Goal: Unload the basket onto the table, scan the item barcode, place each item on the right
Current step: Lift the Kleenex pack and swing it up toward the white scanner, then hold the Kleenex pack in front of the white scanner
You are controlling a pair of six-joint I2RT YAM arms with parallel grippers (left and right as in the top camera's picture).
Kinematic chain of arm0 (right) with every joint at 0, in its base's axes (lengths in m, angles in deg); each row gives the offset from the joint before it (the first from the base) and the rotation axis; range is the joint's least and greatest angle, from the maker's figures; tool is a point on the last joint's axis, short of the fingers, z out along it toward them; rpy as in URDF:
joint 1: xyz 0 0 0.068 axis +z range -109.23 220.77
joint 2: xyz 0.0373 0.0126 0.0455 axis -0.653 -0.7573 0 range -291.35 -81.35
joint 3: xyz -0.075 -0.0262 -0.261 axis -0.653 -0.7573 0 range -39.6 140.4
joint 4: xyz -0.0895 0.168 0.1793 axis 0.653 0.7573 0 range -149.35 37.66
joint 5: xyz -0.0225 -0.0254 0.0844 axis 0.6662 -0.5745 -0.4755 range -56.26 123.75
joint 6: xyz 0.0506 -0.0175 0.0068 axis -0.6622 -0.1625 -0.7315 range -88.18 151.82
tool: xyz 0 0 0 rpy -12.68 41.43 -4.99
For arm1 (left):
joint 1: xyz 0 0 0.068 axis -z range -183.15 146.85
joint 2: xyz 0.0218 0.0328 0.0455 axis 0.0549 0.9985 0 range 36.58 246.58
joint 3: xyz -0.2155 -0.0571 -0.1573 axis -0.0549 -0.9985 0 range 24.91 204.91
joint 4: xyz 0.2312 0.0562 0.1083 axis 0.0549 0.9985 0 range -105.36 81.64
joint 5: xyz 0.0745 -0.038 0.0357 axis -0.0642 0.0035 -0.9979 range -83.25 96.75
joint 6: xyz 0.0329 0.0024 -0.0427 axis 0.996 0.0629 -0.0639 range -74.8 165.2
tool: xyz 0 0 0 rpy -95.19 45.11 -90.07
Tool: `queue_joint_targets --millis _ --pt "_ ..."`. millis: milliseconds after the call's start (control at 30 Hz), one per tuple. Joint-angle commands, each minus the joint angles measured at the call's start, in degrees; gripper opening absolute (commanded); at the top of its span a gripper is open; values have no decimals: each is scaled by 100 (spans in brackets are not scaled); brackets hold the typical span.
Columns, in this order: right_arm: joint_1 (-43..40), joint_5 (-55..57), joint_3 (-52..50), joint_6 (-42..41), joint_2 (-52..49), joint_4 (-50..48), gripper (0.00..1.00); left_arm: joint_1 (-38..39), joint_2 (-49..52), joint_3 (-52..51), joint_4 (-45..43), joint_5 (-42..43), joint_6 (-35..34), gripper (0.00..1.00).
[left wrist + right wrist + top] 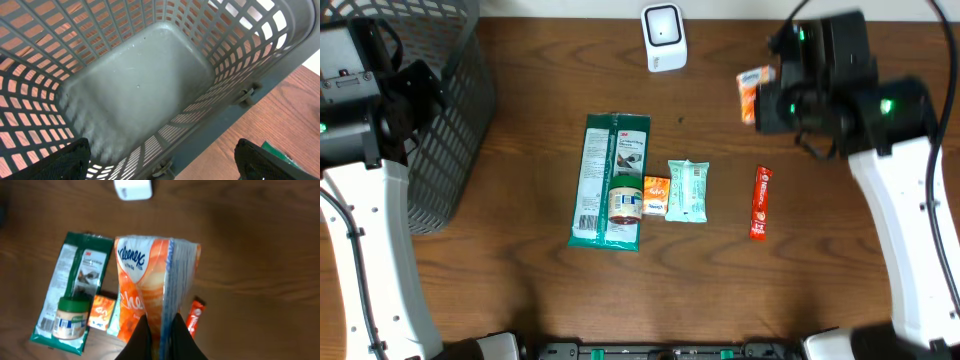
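An orange Kleenex tissue pack (150, 275) hangs in the air above the table, pinched at its lower end by my shut right gripper (161, 335). From overhead the pack (754, 88) pokes out left of the right arm, to the right of the white barcode scanner (663, 38), which stands at the table's back edge. The scanner (132, 189) is at the top of the right wrist view. No barcode shows on the pack. My left gripper (162, 161) is wide open and holds nothing, hovering over the grey mesh basket (140, 80).
On the table lie a long green packet (608, 180) with a small jar (625, 202) on it, a small orange box (656, 195), a mint-green pack (687, 190) and a red stick sachet (761, 202). The basket (445, 120) fills the back left corner.
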State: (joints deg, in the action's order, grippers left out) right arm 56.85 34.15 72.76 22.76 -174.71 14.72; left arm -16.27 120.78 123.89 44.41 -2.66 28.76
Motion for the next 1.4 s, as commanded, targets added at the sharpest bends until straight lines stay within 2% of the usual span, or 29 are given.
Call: queue_joint_targets --millis 0,133,233,467,867,967,1167,1367 --pt "184 656 1722 55 -911 555 1 -31 -7 35 4 -72 55 92" --pt "352 1226 3261 59 -1829 776 1 -31 -7 35 2 -72 55 93" --pt "485 1436 3766 258 -2341 271 1 -31 -7 35 4 -72 55 93" --pt "837 2129 3775 472 -3484 -1325 1 -31 -7 35 4 -72 55 92" --pt "1200 3547 3775 1851 -5628 -3276 1 -31 -7 35 2 -72 55 92" --pt "1244 3600 3775 2262 -5875 -3560 1 -31 -7 35 4 -72 55 92" --pt "1274 3595 3766 2286 -6063 -3864 1 -31 -7 35 4 -72 55 92" --pt "1274 3510 3753 2286 -6065 -3713 1 -31 -7 35 4 -72 55 92"
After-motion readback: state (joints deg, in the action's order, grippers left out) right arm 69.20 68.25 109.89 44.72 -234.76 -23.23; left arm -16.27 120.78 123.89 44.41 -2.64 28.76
